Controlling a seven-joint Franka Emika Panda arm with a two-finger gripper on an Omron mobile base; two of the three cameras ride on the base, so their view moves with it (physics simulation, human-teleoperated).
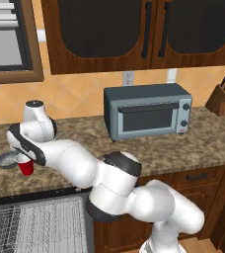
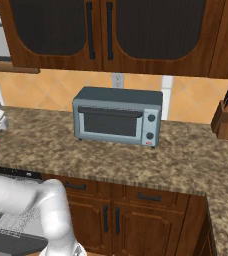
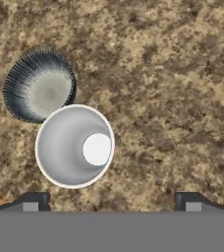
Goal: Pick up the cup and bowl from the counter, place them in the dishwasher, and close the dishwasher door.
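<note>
Nearest the camera, low in the left base view: the dishwasher [image 1: 35, 225] stands open, white wire racks showing, under the front edge of the counter [image 1: 183, 148].
Dishwasher door: it cannot be made out clearly; a grey edge shows at the bottom of the right base view.
Arm: the white arm rises from the lower right of the left base view and bends left over the counter, its hand pointing down above the cup and bowl.
Gripper: the gripper [image 3: 111, 199] looks straight down at the granite, its two dark tips spread wide apart, with nothing between them.
Cup: the red cup [image 1: 26, 168] stands upright on the counter near its front edge, partly hidden by the hand; from above, the hand view shows its white rim and pale inside.
Bowl: the grey metallic bowl [image 3: 39, 87] sits on the counter just beside the cup, their rims touching or nearly so.
Further back: a grey toaster oven [image 1: 148, 111] stands on the counter by the tiled wall.
Far right: a wooden knife block [image 1: 223, 99] sits on the counter.
Above: dark wooden wall cabinets [image 1: 134, 29] hang over the counter.
</note>
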